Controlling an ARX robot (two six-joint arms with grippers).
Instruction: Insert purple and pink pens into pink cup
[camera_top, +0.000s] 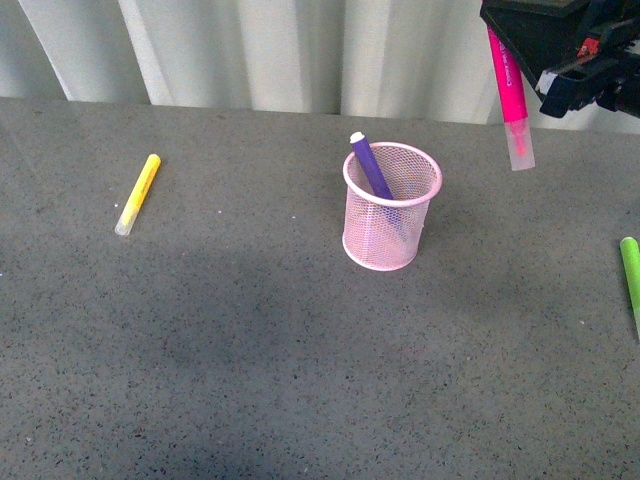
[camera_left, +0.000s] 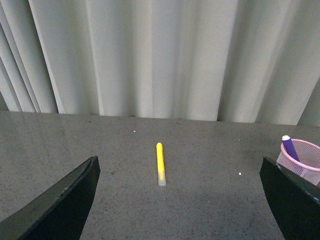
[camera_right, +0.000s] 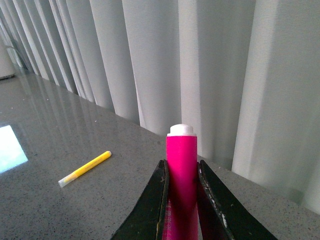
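**Front view, with both wrist views.** A grey speckled worktop (camera_top: 250, 380) carries the items. Taking the pink cup (camera_top: 391, 207) as the dial centre, a green marker (camera_top: 631, 275) lies nearest the camera at about 4 o'clock, cut off by the picture's edge.

The cup is a pale-pink wire-mesh cylinder with a solid rim, and it stands upright at mid-worktop. The purple pen (camera_top: 371, 167) stands inside it. Its dark barrel leans toward 11 o'clock and its white-tipped end rises above the rim.

A yellow marker (camera_top: 137, 194) lies flat, well apart from the cup at about 9 o'clock.

At about 2 o'clock the pink pen (camera_top: 511, 95) hangs in the air, clear of the cup. It has a magenta barrel with dark print, and its frosted clear cap points downward. The right tool (camera_right: 182, 172) clamps this pen between its black fingers, and a white end plug shows above them.

The left tool (camera_left: 178, 165) has its jaws spread wide and holds nothing. A pale pleated curtain (camera_top: 250, 50) closes the background.
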